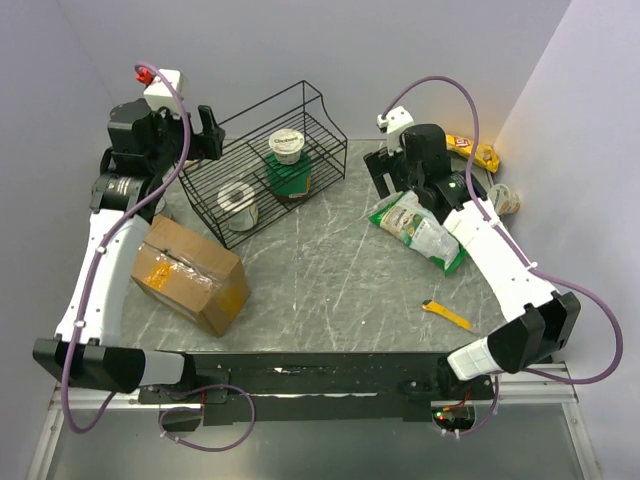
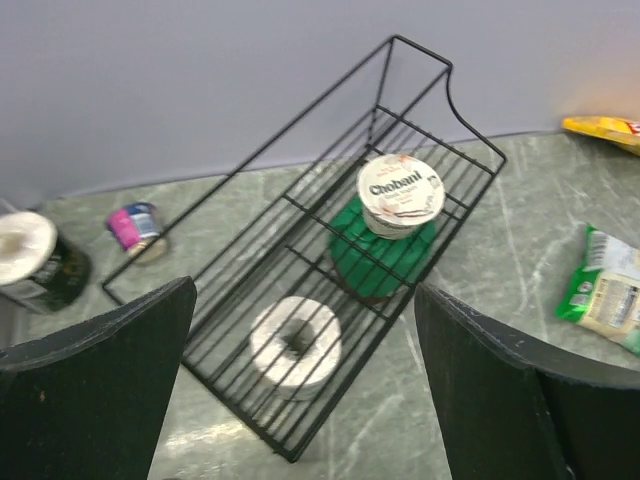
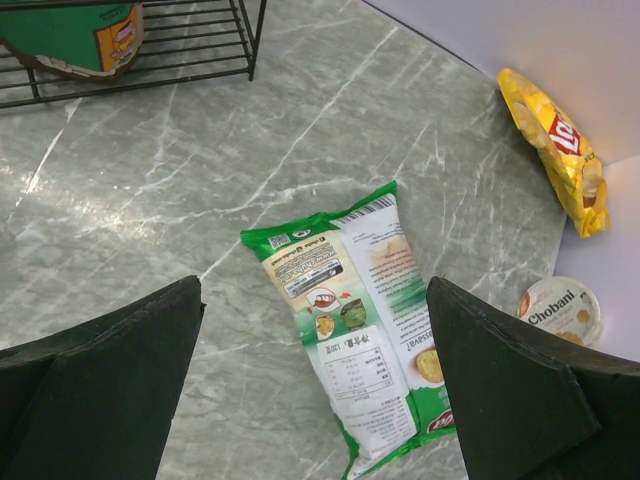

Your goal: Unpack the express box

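Left fingers [image 2: 100, 380]: spread wide, nothing held, up over the wire rack [image 2: 300, 200] at 11 o'clock on the bench [image 1: 330, 270]. Right fingers [image 3: 100, 390]: likewise wide apart, gripping nothing, above a green snack bag [image 3: 350, 320] at 2 o'clock.

Inside the rack, thin black wire, open-topped, long and set at a slant:
- at the far end, a white yogurt cup [image 2: 400, 195] with a round printed lid, on the wires above a green package [image 2: 380, 260]
- at the near end, a white roll [image 2: 295, 342] with a dark core hole

Cardboard box [image 1: 190, 272] at 8 o'clock, on the bench just beside the left arm and apart from the rack. Brown, corrugated, blocky, with glossy clear tape over the top seam and a yellow-orange label on the top face.

Loose on the grey, marble-veined bench:
- crinkly yellow chip bag [image 3: 555, 145] in the 2 o'clock corner, by the wall
- second yogurt cup [image 3: 560, 310] at 5 o'clock of that bag in the top view
- flat yellow strip [image 1: 445, 314] at 4 o'clock
- small pink-and-blue can [image 2: 135, 228] and a dark tub with a white top [image 2: 30, 260], outside the rack at its 9 o'clock in the left wrist view
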